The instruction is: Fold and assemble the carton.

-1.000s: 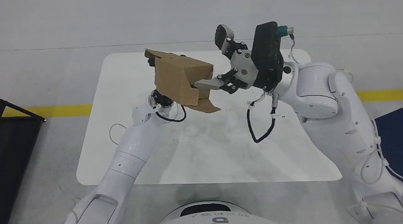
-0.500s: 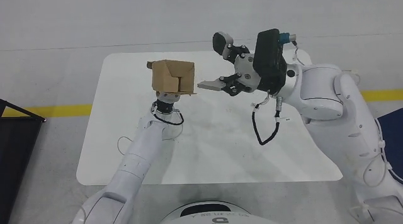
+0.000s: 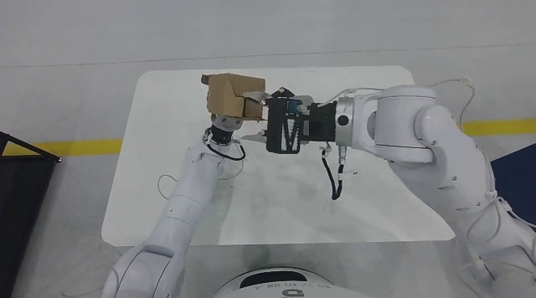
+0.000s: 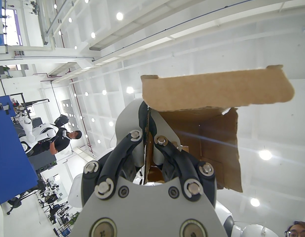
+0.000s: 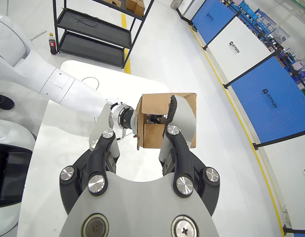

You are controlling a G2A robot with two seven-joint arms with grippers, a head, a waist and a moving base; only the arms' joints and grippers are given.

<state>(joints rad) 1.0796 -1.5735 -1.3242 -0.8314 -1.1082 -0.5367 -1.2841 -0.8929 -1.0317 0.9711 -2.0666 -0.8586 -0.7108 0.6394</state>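
Table (image 3: pixel 151 189): white with rounded corners, lying under both arms.
Left gripper (image 4: pixel 148 127): fingers pressed together on one wall of the carton, pinching the cardboard edge between them.
Carton (image 3: pixel 228 93): brown cardboard, held up above the table's far half, partly folded, one side open, a flap (image 4: pixel 216 92) sticking out.
Right gripper (image 3: pixel 254 116): just right of the carton, fingers spread wide; one finger (image 5: pixel 182 114) lies against the open side, the other stands apart from the cardboard.
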